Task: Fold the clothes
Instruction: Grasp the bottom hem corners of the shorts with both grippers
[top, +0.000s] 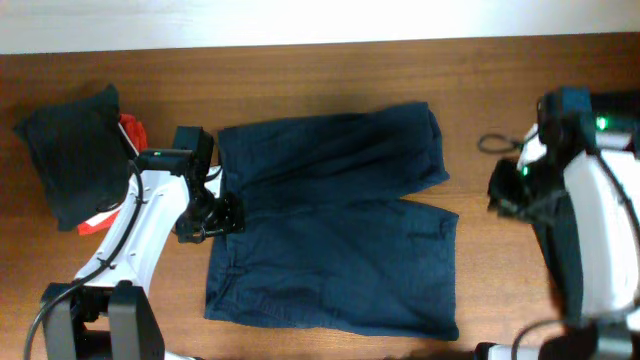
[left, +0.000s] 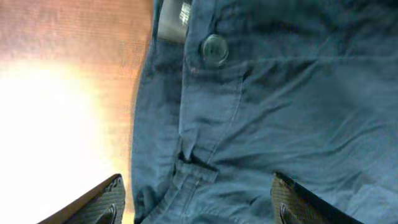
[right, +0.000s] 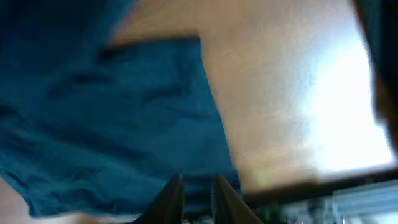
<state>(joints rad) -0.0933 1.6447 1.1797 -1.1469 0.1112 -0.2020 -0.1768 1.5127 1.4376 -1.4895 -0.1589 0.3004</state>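
Navy-blue shorts (top: 330, 230) lie spread flat mid-table, waistband to the left and legs to the right. My left gripper (top: 218, 215) is open and low over the waistband. In the left wrist view its fingers (left: 199, 208) straddle the waistband and a belt loop, below the button (left: 214, 48). My right gripper (top: 500, 190) hovers off the right of the shorts, apart from them. In the blurred right wrist view its fingers (right: 196, 199) are nearly together and empty, with the shorts' leg hem (right: 124, 124) below them.
A folded dark garment (top: 70, 150) lies at the far left on something red (top: 133, 130). A thin dark cable loop (top: 495, 143) sticks out over the wood from the right arm. The table's far edge meets a white wall.
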